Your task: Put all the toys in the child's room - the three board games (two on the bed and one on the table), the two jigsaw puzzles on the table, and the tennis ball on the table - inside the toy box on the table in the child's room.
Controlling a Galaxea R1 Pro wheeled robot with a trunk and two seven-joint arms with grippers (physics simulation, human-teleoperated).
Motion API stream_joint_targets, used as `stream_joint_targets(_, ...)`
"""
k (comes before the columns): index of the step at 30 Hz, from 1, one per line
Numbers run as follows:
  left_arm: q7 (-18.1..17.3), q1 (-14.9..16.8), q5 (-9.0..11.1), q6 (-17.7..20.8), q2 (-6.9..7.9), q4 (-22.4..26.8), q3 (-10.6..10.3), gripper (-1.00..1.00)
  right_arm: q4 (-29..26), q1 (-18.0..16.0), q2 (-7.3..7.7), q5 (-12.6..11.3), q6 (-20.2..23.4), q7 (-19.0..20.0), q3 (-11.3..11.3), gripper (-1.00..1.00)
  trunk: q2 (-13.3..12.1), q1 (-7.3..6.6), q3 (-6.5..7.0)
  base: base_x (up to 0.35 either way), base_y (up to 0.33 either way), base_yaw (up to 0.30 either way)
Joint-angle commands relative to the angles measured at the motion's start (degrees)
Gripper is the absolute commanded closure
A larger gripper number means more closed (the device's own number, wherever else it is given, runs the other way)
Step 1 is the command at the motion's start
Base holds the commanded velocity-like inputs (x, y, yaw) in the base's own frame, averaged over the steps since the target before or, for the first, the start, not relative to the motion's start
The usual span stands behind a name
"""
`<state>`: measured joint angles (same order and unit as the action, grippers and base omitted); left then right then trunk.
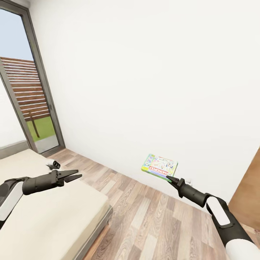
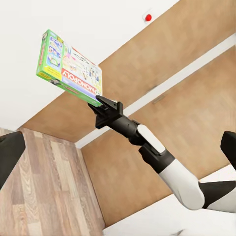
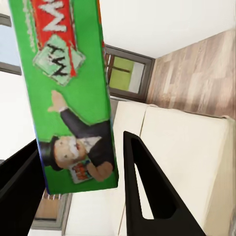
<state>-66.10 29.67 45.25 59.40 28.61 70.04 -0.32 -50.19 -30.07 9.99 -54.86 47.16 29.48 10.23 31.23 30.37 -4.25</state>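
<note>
Right gripper (image 1: 169, 179): black, two-fingered, clamped on edge of flat green Monopoly board-game box (image 1: 160, 166); box is held in the air, above wood-plank floor (image 1: 151, 220), in front of white wall (image 1: 151, 79).
Box, left wrist view: box (image 2: 70, 67) is seen at tip of right gripper (image 2: 101, 102), tilted.
Box, right wrist view: green side w/ mascot (image 3: 73, 93) is seen between black fingers (image 3: 147, 196).
Left gripper (image 1: 74, 176): fingers spread apart, nothing held, over cream-coloured bed (image 1: 47, 216).
Bkgd: grey-framed glass door (image 1: 25, 101) at left.
</note>
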Motion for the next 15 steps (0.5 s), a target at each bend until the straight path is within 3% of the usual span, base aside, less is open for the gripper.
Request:
stream_joint_targets(1, -0.1, 0.0, 0.1, 0.3, 0.04, 0.0, 0.0, -1.00, 0.0, -0.1, -0.03, -0.4, 0.5, 0.1, 0.1, 1.00, 0.1, 0.03, -0.11, 0.000, 0.000, -0.275)
stream_joint_targets(15, -0.1, 0.0, 0.1, 0.2, -0.03, 0.0, 0.1, -1.00, 0.1, -0.1, 0.02, -0.3, 0.5, 0.1, 0.1, 1.00, 0.1, 0.03, -0.11, 0.000, 0.000, -0.275)
